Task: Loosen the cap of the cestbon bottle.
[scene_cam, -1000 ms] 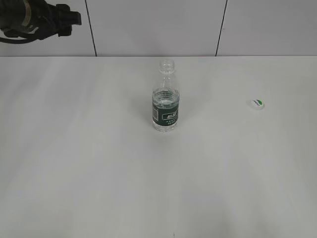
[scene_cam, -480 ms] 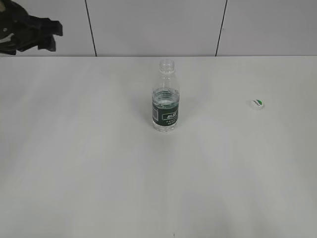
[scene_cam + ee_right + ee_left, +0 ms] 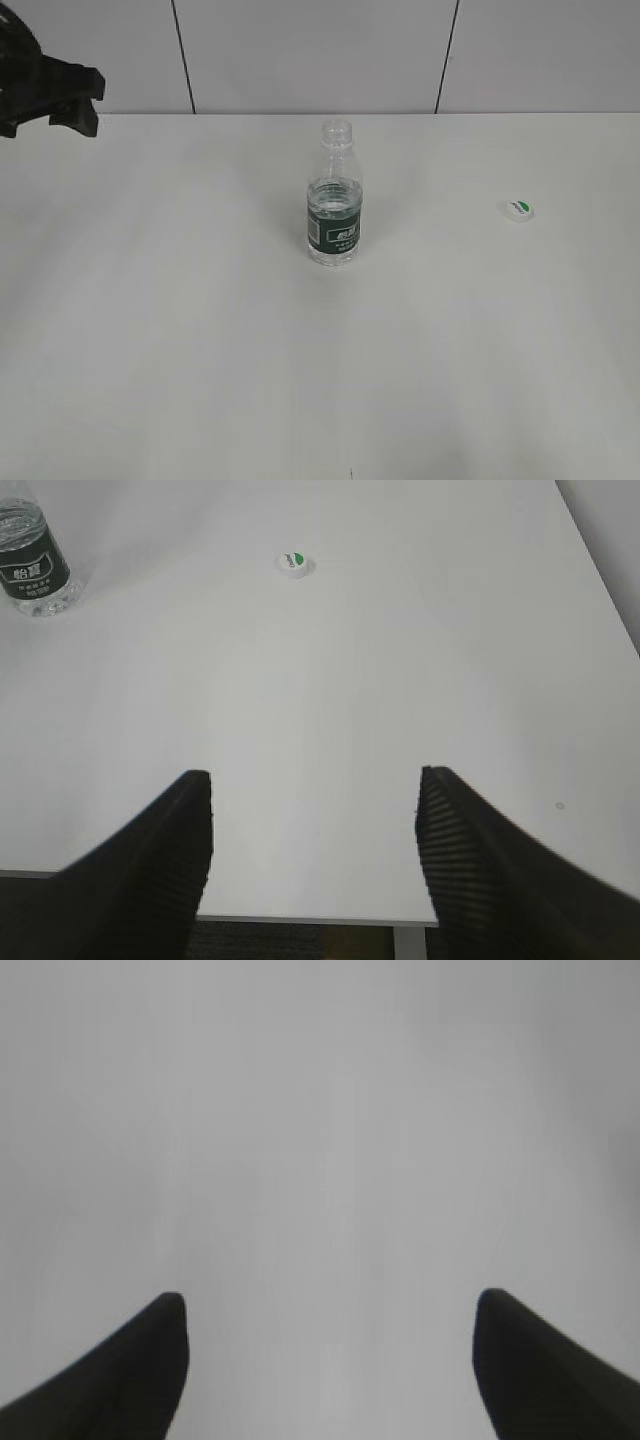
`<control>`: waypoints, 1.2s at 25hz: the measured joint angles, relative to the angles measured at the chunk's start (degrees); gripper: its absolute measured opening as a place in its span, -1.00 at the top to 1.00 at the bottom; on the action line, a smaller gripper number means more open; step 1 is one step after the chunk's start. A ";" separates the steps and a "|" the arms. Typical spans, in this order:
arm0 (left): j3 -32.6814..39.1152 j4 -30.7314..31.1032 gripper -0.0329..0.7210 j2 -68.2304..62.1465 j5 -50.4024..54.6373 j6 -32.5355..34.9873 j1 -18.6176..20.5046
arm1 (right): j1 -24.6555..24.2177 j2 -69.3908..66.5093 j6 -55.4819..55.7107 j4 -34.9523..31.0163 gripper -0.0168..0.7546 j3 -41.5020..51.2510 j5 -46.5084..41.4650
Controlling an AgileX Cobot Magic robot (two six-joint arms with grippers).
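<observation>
On table (image 3: 180,330): one bottle (image 3: 333,215), one cap (image 3: 518,209)

From my remote station: the cestbon bottle (image 3: 333,205) stands upright near the middle of the desk (image 3: 200,350), its neck uncapped. The cap (image 3: 517,209) lies on the desk well apart to the bottle's right, at about the same depth. Behind the desk runs a panelled wall (image 3: 310,55). The left gripper (image 3: 60,95) hangs at the far left edge, above the desk's back edge, well away from both. In my right wrist view the right gripper (image 3: 315,830) sits over the desk's near edge, jaws spread, with the cap ahead and the bottle further to the left.
</observation>
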State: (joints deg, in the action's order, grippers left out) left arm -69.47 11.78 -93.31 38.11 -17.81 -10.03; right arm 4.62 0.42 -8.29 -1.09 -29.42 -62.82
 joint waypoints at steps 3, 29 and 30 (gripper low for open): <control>0.00 -7.54 -0.50 0.97 1.90 7.80 1.01 | 0.00 0.00 0.00 0.00 -0.31 0.00 0.00; 26.49 -13.62 -0.50 44.03 7.67 16.07 3.19 | 0.00 0.00 0.00 0.00 -0.31 0.00 0.00; 27.38 -13.62 -0.50 46.64 8.00 16.07 3.19 | 0.00 0.00 0.00 0.00 -0.31 0.00 0.00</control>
State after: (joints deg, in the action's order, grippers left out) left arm -42.10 -1.83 -46.67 46.10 -1.74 -6.83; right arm 4.62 0.42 -8.29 -1.09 -29.42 -62.82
